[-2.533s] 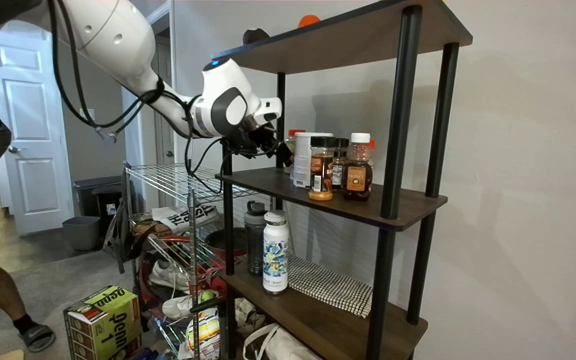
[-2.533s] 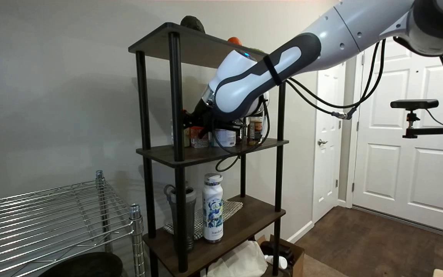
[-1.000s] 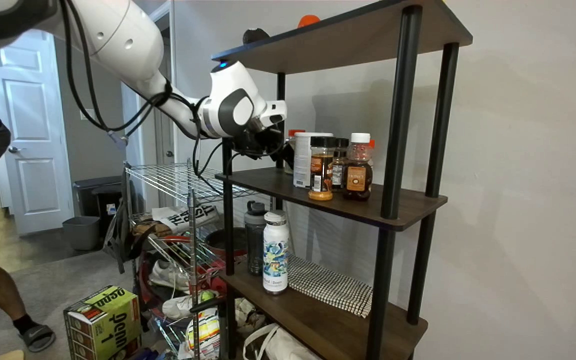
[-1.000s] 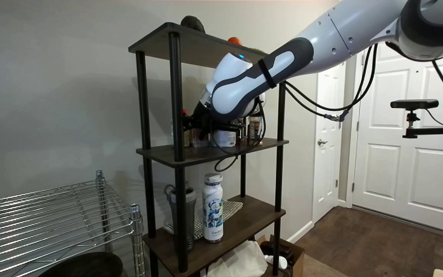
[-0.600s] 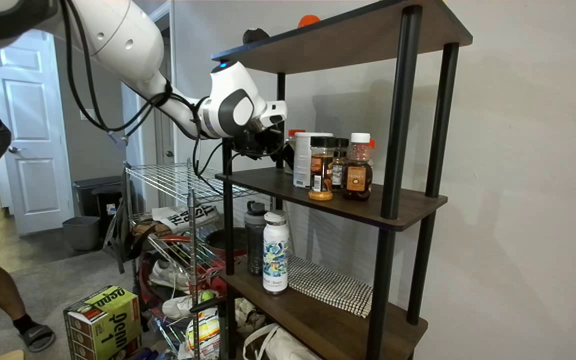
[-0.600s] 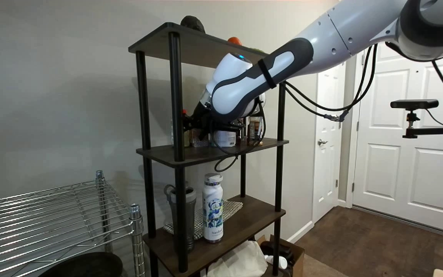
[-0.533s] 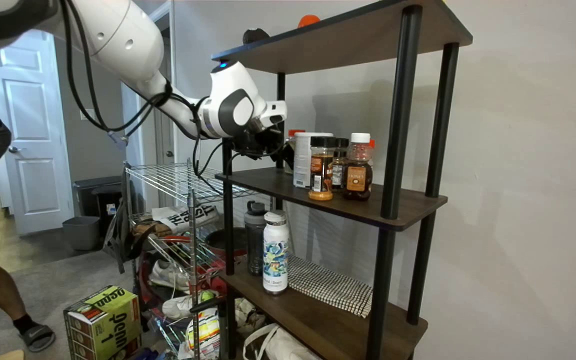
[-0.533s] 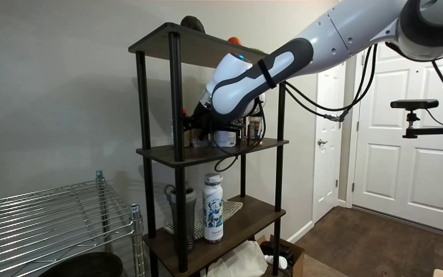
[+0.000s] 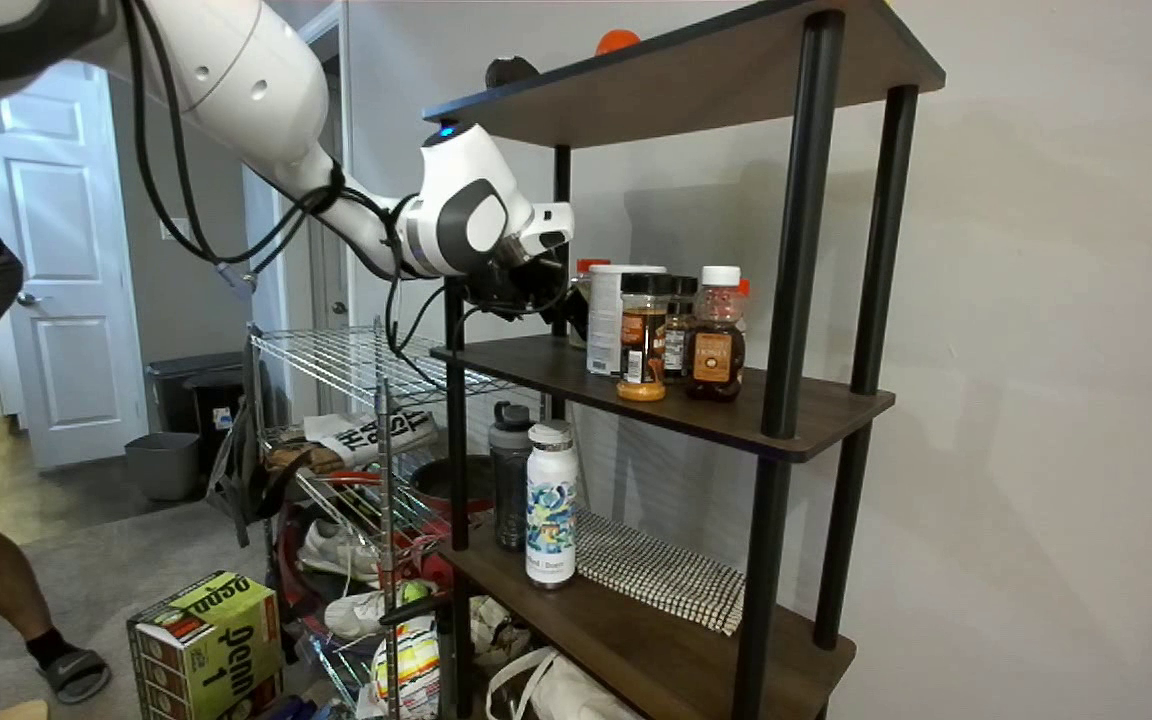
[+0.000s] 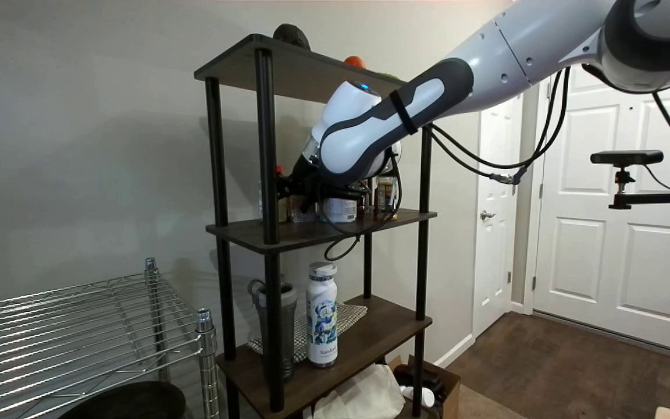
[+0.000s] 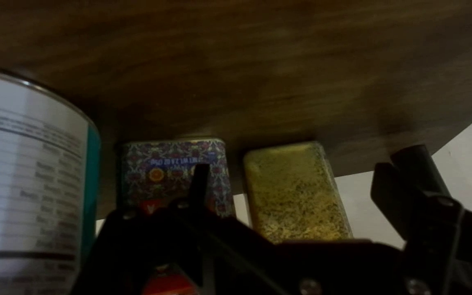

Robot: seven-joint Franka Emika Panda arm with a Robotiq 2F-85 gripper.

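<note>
In the wrist view the gripper (image 11: 292,187) is standing unclenched, empty; the yellow container (image 11: 295,196), long axis upright on the shelf (image 11: 260,73), is showing ahead between the fingers (image 11: 385,194), right of the patterned tin (image 11: 158,159).

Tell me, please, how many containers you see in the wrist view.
3: a white can at the picture's left, a patterned tin in the middle and a yellow container right of it. The pincer covers part, so more may be hidden.
</note>
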